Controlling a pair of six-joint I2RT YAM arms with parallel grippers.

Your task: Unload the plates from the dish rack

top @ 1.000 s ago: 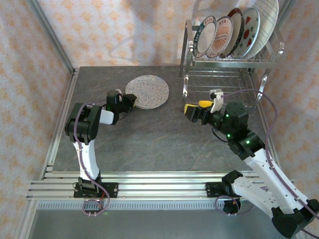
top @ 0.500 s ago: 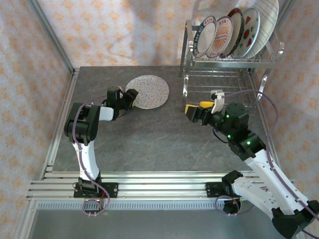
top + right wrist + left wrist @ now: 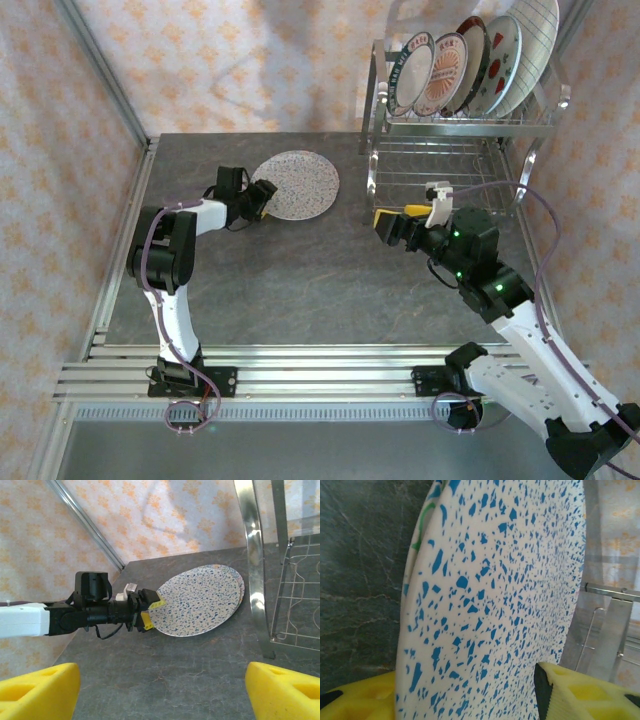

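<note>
At the left of the overhead view, the left gripper (image 3: 262,197) is seen lying low over the table (image 3: 300,290). It is set against the near-left rim of the speckled plate (image 3: 300,183), which lies flat on the dark surface, well apart from the dish rack (image 3: 540,122). From above, the jaw spacing is hard to judge. In the right wrist view the yellow fingers (image 3: 154,600) are shown parted with the plate's rim between them, so the grip is read as released. Whether either pad touches the ceramic cannot be told.

In the left wrist view the blue-flecked face is seen close up, and the green-marked edge of a lower plate (image 3: 420,527) is revealed beneath it. From overhead that plate is barely made out.

Further right, the right gripper (image 3: 395,222) is held near the rack's lower wire shelf. Its jaws are spread wide with nothing between them, as its own wrist view confirms.

At the far right, the racked plates (image 3: 440,72) are seen from overhead, stood on edge in a row in the upper slots.
</note>
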